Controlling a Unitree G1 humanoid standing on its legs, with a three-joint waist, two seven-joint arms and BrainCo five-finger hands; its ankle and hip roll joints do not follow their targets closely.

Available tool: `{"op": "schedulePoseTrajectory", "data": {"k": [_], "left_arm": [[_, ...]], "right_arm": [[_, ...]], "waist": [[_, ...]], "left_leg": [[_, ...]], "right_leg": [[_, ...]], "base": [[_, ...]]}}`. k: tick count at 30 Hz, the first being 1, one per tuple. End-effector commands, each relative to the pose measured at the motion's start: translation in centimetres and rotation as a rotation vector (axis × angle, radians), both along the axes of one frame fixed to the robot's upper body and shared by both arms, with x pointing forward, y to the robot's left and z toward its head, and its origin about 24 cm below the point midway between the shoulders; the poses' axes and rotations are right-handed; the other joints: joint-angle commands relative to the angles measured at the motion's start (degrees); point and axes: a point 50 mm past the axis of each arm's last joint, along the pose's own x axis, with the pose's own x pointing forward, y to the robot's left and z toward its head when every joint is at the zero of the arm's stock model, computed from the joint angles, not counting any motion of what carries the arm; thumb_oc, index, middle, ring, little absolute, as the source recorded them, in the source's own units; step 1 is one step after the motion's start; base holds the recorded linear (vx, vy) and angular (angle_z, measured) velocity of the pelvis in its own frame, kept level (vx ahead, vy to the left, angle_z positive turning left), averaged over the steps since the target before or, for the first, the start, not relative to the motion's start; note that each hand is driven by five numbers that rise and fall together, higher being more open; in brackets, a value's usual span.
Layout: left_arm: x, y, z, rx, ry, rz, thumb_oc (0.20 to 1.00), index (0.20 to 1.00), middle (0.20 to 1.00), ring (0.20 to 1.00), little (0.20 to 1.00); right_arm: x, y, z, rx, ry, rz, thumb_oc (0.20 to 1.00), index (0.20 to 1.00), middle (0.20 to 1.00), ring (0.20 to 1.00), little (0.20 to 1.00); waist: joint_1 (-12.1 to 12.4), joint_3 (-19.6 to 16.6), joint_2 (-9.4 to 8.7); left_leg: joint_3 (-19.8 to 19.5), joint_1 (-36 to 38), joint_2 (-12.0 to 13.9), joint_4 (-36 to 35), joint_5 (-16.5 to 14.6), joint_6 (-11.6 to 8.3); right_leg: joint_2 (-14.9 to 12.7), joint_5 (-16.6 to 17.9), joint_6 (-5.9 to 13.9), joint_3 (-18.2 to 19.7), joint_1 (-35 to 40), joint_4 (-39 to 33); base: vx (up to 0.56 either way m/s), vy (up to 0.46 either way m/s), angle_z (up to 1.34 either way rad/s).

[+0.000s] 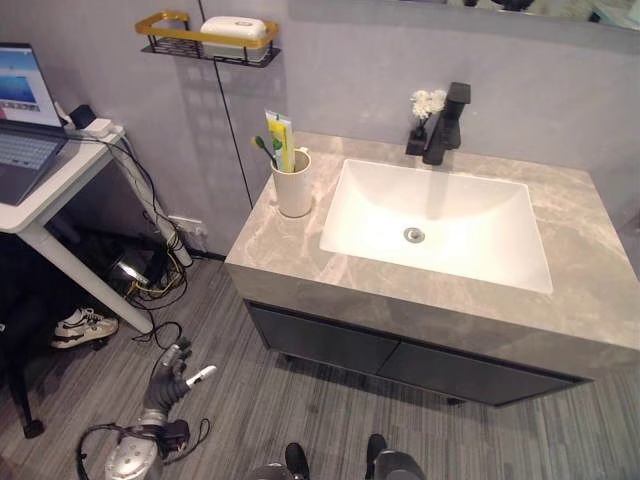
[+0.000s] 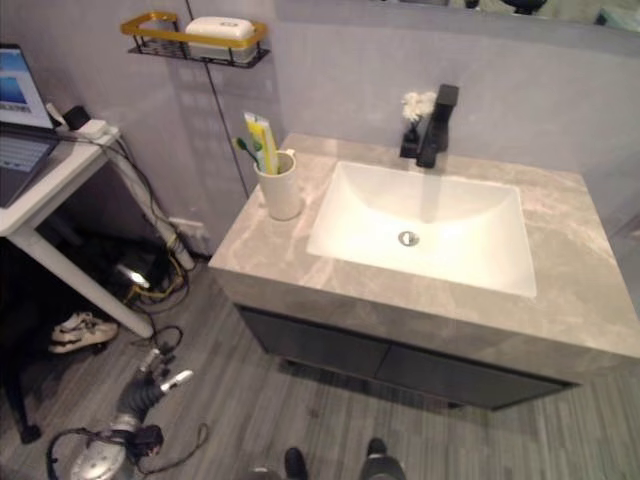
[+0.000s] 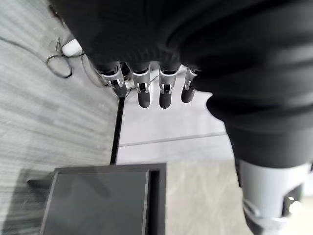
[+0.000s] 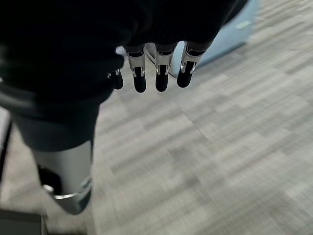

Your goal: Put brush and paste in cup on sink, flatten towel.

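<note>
i see brush (image 1: 264, 150) and paste (image 1: 281, 140) standing in cup (image 1: 293, 185) beside sink (image 1: 436, 220); left hand (image 1: 171, 376) and right hand (image 4: 151, 68) hang low, fingers loose, empty.

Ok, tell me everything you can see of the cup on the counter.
The cup is plain off-white, looks ceramic or plastic, and stands upright on the grey stone-look counter, left of the white basin and near the wall. A green-headed toothbrush and a yellow-green toothpaste tube stick up out of it. Neither hand touches it.
</note>
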Motion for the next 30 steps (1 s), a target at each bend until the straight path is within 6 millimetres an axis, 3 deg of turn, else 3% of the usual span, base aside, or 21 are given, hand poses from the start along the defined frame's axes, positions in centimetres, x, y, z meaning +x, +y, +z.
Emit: {"op": "schedulePoseTrajectory", "data": {"k": [1, 5, 6, 9, 14, 15, 17, 18, 23, 24, 25, 30], "left_arm": [[1.6, 1.3, 3.9, 0.007, -0.17, -0.043, 1.0, 1.0, 1.0, 1.0, 1.0], [2.0, 1.1, 5.3, 0.001, -0.218, -0.089, 1.0, 1.0, 1.0, 1.0, 1.0], [2.8, 0.8, 6.0, 0.003, -0.254, -0.111, 1.0, 1.0, 1.0, 1.0, 1.0], [3.3, 0.5, 6.7, 0.007, -0.3, -0.112, 1.0, 1.0, 1.0, 1.0, 1.0], [3.6, 0.3, 7.9, -0.005, -0.361, -0.113, 1.0, 1.0, 1.0, 1.0, 1.0], [3.8, 0.5, 9.1, 0.019, -0.408, -0.118, 1.0, 1.0, 1.0, 1.0, 1.0], [4.0, 0.6, 9.5, 0.015, -0.424, -0.124, 1.0, 1.0, 1.0, 1.0, 1.0], [4.6, 0.7, 11.0, 0.004, -0.488, -0.137, 1.0, 1.0, 1.0, 1.0, 1.0], [5.7, 0.9, 13.5, 0.043, -0.561, -0.162, 1.0, 1.0, 1.0, 1.0, 1.0], [6.1, 1.2, 14.0, 0.063, -0.572, -0.157, 0.846, 0.846, 0.846, 0.846, 0.846], [6.7, 1.1, 15.0, 0.043, -0.62, -0.172, 0.2, 0.2, 0.2, 0.2, 0.2], [7.5, 0.2, 15.4, 0.052, -0.616, -0.234, 0.2, 0.2, 0.2, 0.2, 0.2]], "right_arm": [[1.1, 1.8, -0.9, 0.239, 0.087, 0.395, 1.0, 1.0, 1.0, 1.0, 1.0], [3.3, 1.9, -0.9, 0.219, 0.085, 0.541, 1.0, 1.0, 1.0, 1.0, 1.0], [4.7, 2.3, -1.0, 0.211, 0.041, 0.6, 1.0, 1.0, 1.0, 1.0, 1.0], [5.9, 2.8, -1.1, 0.216, 0.011, 0.657, 1.0, 1.0, 1.0, 1.0, 1.0], [6.5, 2.3, -0.8, 0.185, -0.023, 0.662, 1.0, 1.0, 1.0, 1.0, 1.0], [6.9, 2.2, -0.7, 0.169, -0.053, 0.661, 1.0, 1.0, 1.0, 1.0, 1.0], [6.9, 2.1, -0.6, 0.164, -0.053, 0.674, 1.0, 1.0, 1.0, 1.0, 1.0], [7.0, 1.8, -0.5, 0.155, -0.044, 0.701, 1.0, 1.0, 1.0, 1.0, 1.0], [5.4, 1.6, -0.6, 0.178, 0.058, 0.788, 1.0, 1.0, 1.0, 1.0, 1.0], [5.3, 1.8, -0.7, 0.187, 0.068, 0.805, 1.0, 1.0, 1.0, 1.0, 1.0], [5.1, 1.8, -0.7, 0.193, 0.075, 0.807, 1.0, 1.0, 1.0, 1.0, 1.0], [4.9, 1.9, -0.7, 0.201, 0.077, 0.843, 1.0, 1.0, 1.0, 1.0, 1.0]], "waist": [[-0.2, -0.3, 0.79], [-0.5, -0.5, 0.75], [-1.2, -1.3, 0.47], [-0.9, -2.6, 0.85], [-1.3, -4.1, 1.83], [-1.5, -4.3, 2.38], [-1.7, -4.4, 2.68], [-2.0, -4.3, 3.28], [-3.0, -4.6, 5.24], [-3.2, -4.6, 5.73], [-3.8, -4.5, 6.44], [-5.1, -4.2, 7.58]], "left_leg": [[-3.4, 11.9, -3.3, -13.9, 1.9, -2.31], [-4.2, 13.6, -3.6, -13.0, 0.1, -2.61], [-5.4, 14.2, -3.8, -11.8, -1.5, -2.97], [-5.9, 14.8, -3.3, -11.7, -2.3, -3.48], [-7.0, 15.1, -1.7, -12.0, -2.2, -4.38], [-7.0, 15.1, -1.2, -12.2, -2.0, -4.78], [-7.0, 14.9, -0.9, -12.1, -1.9, -5.02], [-7.2, 14.3, -0.6, -11.8, -1.7, -5.43], [-7.3, 13.0, 0.2, -12.9, -0.4, -6.61], [-7.1, 12.8, 0.2, -13.5, -0.1, -6.75], [-6.8, 12.2, 0.2, -14.0, 0.3, -6.95], [-6.6, 11.2, 0.1, -14.0, 0.5, -7.34]], "right_leg": [[-2.0, 15.3, 3.4, 1.3, -11.1, -6.7], [-2.9, 17.7, 4.17, 0.3, -11.1, -9.6], [-2.4, 17.8, 3.9, 3.2, -9.8, -11.1], [-1.7, 18.7, 3.65, 3.2, -8.1, -12.3], [-0.5, 17.5, 2.76, 1.9, -6.9, -12.3], [0.0, 16.9, 2.39, 1.6, -7.0, -12.2], [0.2, 16.5, 2.19, 1.5, -7.0, -12.1], [0.5, 16.0, 1.98, 1.6, -7.5, -12.0], [0.7, 15.2, 1.55, 0.9, -8.7, -12.1], [0.7, 15.1, 1.55, 0.9, -9.0, -12.2], [0.8, 15.1, 1.54, 1.3, -9.9, -12.3], [0.8, 15.2, 1.29, 2.2, -10.8, -12.6]], "base": [[0.13, -0.083, -0.09], [0.17, -0.081, 0.08], [0.26, -0.126, 0.19], [0.19, -0.112, 0.54], [0.15, -0.113, 0.4], [0.12, -0.08, 0.16], [0.1, -0.072, 0.13], [0.06, -0.057, 0.02], [0.06, -0.037, 0.07], [0.02, -0.01, -0.08], [0.02, -0.01, -0.12], [0.01, -0.001, -0.03]]}}
